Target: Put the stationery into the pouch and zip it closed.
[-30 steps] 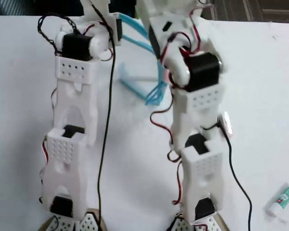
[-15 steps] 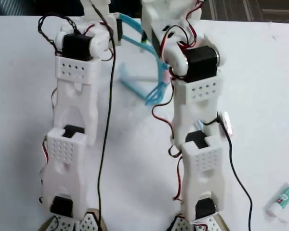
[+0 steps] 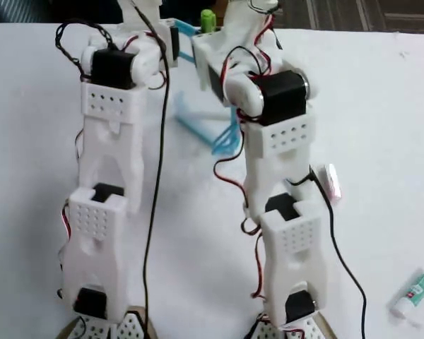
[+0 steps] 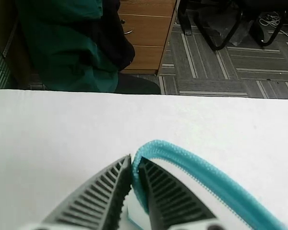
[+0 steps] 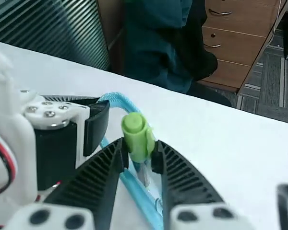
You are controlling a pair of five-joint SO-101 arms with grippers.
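Left gripper (image 4: 134, 167): clamped on the blue zip edge of the pouch (image 4: 192, 165).
Right gripper (image 5: 138, 155): gripping a green marker (image 5: 135, 132) by the pouch, upper centre of the high view.
Table (image 3: 381, 106): white, with a glue tube (image 3: 413, 294) at lower right.
Room: wooden drawers (image 4: 144, 33), grey carpet (image 4: 230, 67).

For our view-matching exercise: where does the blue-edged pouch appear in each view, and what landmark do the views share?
High view: pouch between the two arms.
Left wrist view: its blue edge pinched in the left gripper.
Right wrist view: behind the green pen in the right gripper.
Shared landmark: the white table.
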